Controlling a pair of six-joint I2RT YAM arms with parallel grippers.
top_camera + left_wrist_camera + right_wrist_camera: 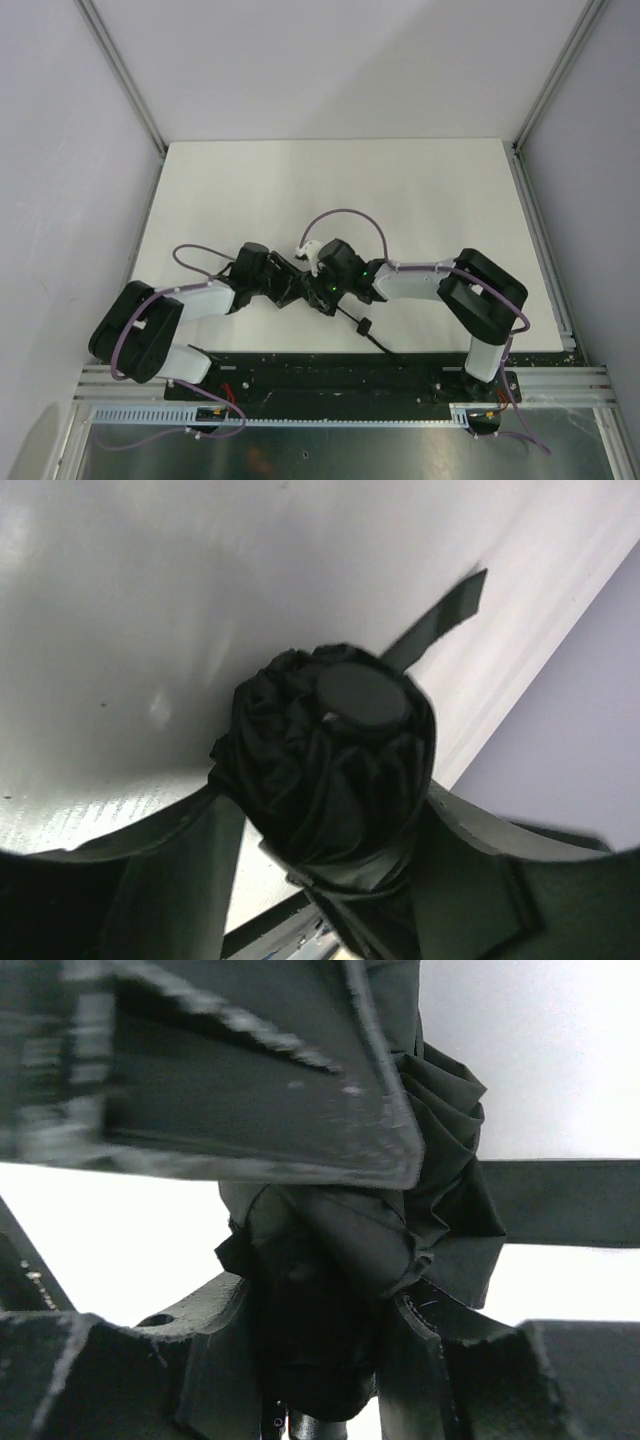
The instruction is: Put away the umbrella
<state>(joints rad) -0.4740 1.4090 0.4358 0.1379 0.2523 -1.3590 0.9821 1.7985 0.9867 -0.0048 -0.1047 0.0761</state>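
Note:
The black umbrella [363, 326] is folded and hangs between my two grippers, just above the white table [400, 190] near its front middle. In the left wrist view its bunched canopy [320, 770] with a round end cap [362, 695] fills the span of my left gripper [325, 800], and fabric touches both fingers. A closure strap [445, 615] sticks out behind it. My right gripper [320, 1330] is shut on the umbrella's [400, 1230] dark lower end. One left finger [250, 1090] crosses above it. From above, the left gripper [283, 285] and right gripper [326, 290] meet tip to tip.
White walls with aluminium frame posts [130, 90] enclose the table on three sides. A black base rail [330, 375] runs along the near edge, where both arms are bolted. Purple cables [345, 215] loop over the arms.

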